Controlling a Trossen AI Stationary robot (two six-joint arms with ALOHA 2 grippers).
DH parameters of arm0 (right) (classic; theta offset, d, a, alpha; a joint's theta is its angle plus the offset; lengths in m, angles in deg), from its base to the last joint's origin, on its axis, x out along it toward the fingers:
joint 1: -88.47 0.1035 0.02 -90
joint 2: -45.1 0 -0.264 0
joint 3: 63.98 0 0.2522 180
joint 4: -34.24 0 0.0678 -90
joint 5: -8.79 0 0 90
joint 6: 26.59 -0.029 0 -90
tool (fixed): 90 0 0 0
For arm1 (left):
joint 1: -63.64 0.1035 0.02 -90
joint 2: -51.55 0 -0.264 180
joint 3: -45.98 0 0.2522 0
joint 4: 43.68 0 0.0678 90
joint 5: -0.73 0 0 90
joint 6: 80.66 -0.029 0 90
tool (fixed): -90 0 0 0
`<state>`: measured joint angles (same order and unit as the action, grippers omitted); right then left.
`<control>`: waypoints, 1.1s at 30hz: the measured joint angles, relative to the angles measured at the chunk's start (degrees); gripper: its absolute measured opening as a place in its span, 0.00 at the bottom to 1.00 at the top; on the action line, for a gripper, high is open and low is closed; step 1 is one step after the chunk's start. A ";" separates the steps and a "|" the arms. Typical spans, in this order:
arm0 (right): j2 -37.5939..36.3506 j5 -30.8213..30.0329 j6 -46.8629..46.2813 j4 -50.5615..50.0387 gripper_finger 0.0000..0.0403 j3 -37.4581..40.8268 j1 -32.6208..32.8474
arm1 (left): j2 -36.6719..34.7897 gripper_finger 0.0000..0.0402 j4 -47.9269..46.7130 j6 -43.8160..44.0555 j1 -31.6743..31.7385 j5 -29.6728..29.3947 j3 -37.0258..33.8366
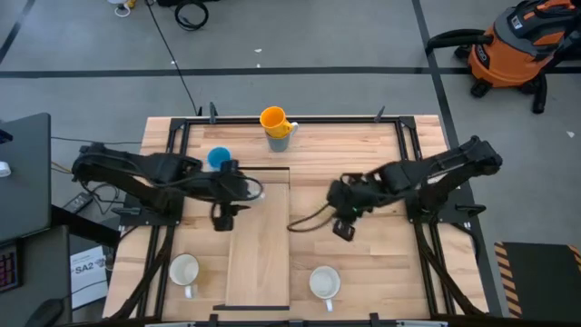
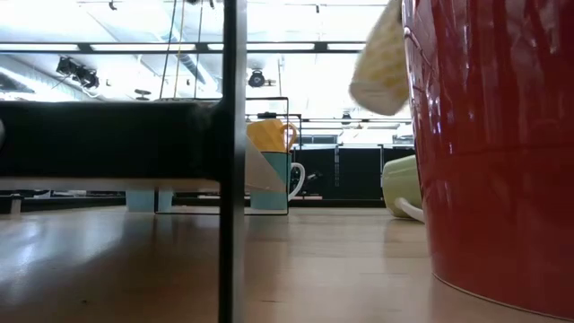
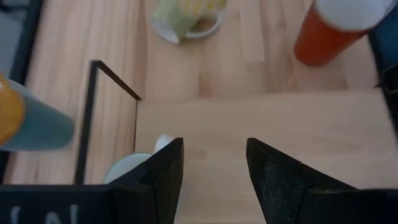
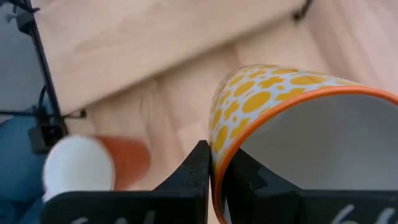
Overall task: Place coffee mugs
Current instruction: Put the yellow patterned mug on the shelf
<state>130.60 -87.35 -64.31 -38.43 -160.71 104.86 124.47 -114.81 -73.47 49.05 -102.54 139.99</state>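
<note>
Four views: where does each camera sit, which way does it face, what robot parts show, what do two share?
High: overhead, facing straight down at the table; both arms show.
Low: tabletop height, facing level across; no gripper shows.
Left wrist: looks down past the open left gripper.
Right wrist: looks past the right gripper, shut on a yellow-spotted mug.
Shared: high and low show the orange mug.

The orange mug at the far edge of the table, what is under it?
The orange mug stands stacked on a pale teal mug with a white handle. The teal mug's inside is covered, so its contents cannot be seen.
</note>
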 joint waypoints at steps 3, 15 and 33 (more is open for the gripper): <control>3.93 0.72 7.75 1.63 0.08 -3.33 -3.03 | -4.11 0.45 -1.18 1.80 -2.75 -3.06 -0.17; 22.43 3.27 28.00 0.44 0.08 -22.40 -9.70 | -18.64 0.45 2.46 15.20 -13.28 -15.42 -18.06; 31.98 3.25 31.96 -0.09 0.09 -25.65 -13.62 | -21.20 0.45 12.25 17.20 -14.93 -15.64 -29.29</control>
<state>162.59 -84.11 -32.35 -38.52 -186.36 91.24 103.27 -102.56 -56.27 34.12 -118.18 110.70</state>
